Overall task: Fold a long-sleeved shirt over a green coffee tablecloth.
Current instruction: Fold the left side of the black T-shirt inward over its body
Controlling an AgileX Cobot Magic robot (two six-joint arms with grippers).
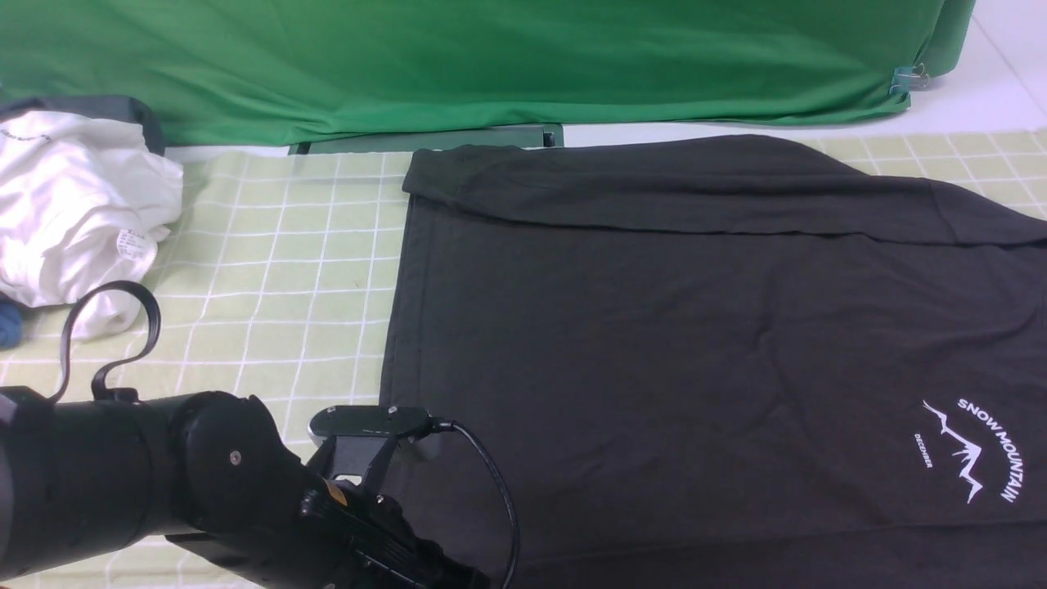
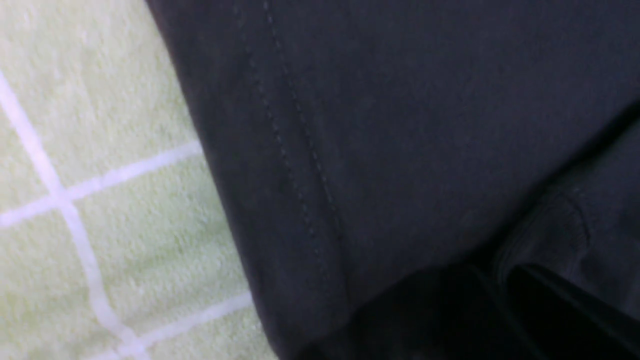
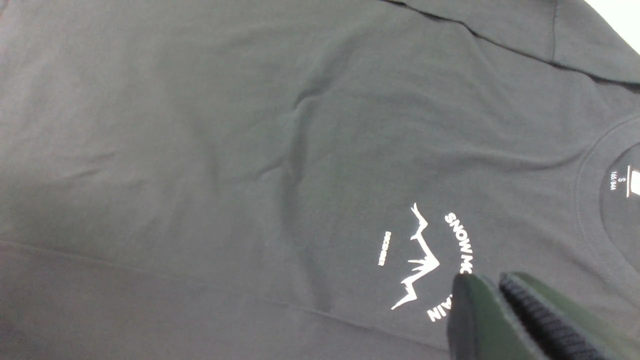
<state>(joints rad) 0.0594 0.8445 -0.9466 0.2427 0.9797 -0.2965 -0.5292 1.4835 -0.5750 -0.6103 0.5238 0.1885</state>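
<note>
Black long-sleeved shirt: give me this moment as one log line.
black long-sleeved shirt flat on green grid tablecloth | far sleeve folded in | left arm low at hem | right gripper shut over SNOW MOUNTAIN print

One long-sleeved shirt (image 1: pixel 654 327), black, fills the centre and right of the frame. One green coffee tablecloth (image 1: pixel 286 245), gridded. One white garment (image 1: pixel 74 204) at upper left. One bright green backdrop (image 1: pixel 491 65) across the top (with one small clip (image 1: pixel 908 79) at upper right). One robot arm (image 1: pixel 164 483) at lower left.
</note>
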